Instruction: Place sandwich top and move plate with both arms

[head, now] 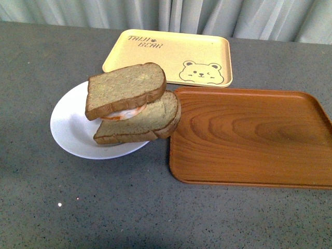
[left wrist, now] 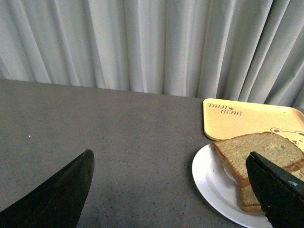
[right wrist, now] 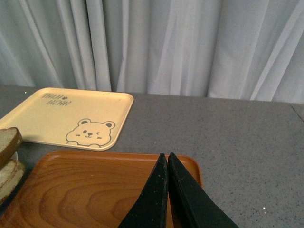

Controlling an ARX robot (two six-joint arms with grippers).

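With the sandwich top (head: 126, 89) stacked, the white plate (head: 70, 130) lies left of centre, nearer the wide-open left gripper (left wrist: 169, 156) than the closed, empty right gripper (right wrist: 167, 156).

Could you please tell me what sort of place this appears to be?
Probably a staged lab tabletop rather than a real kitchen: a grey speckled table, a pale pleated curtain backdrop, and a yellow bear-printed tray next to a brown wooden tray.
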